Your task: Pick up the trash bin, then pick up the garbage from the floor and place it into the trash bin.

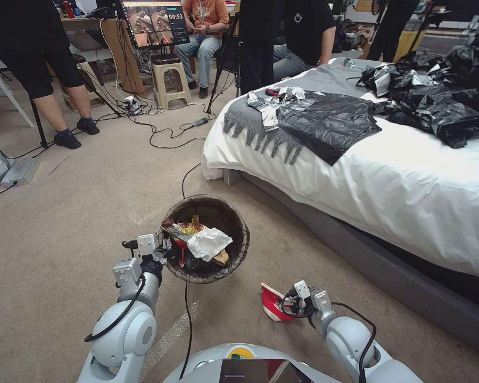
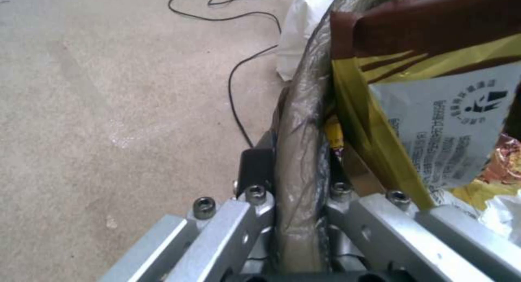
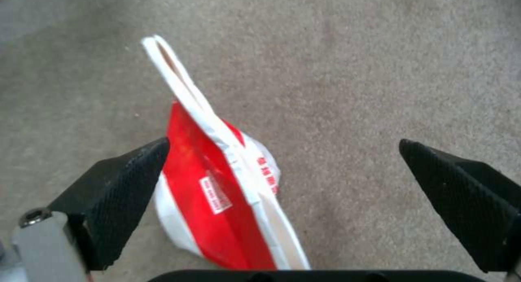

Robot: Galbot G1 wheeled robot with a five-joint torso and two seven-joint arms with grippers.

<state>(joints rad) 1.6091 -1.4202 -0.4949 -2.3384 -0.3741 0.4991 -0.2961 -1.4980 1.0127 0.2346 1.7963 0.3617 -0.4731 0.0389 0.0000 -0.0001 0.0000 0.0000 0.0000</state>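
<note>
I am seeing my left gripper (image 1: pixel 164 250) clamping the near-left rim of the trash bin (image 1: pixel 239 250) — in the left wrist view its fingers (image 2: pixel 258 168) are pinching the bag-covered rim (image 2: pixel 298 151) from both sides, one outside and one inside. The bin is sitting between my arms and the bed (image 1: pixel 388 181), its dark liner folded over the edge, and it is holding a yellow-and-brown snack wrapper (image 1: pixel 183 230), a crumpled white tissue (image 1: pixel 210 242) and something red beneath them. My right gripper (image 1: pixel 288 304) is hanging low over the carpet (image 1: pixel 64 223) with its jaws spread wide, grasping nothing; the flattened red-and-white paper bag (image 3: pixel 217 192) is lying on the floor between the black pads (image 3: pixel 122 192), close to one pad and well apart from the other. In the head view that bag (image 1: pixel 272 304) is resting just beside the gripper, near the bin's right side — not in it. A black cable (image 1: pixel 187 319) is running along the carpet under the bin toward my base. Black plastic bags with silver foil (image 1: pixel 324 119) are lying on the bed's white cover.
</note>
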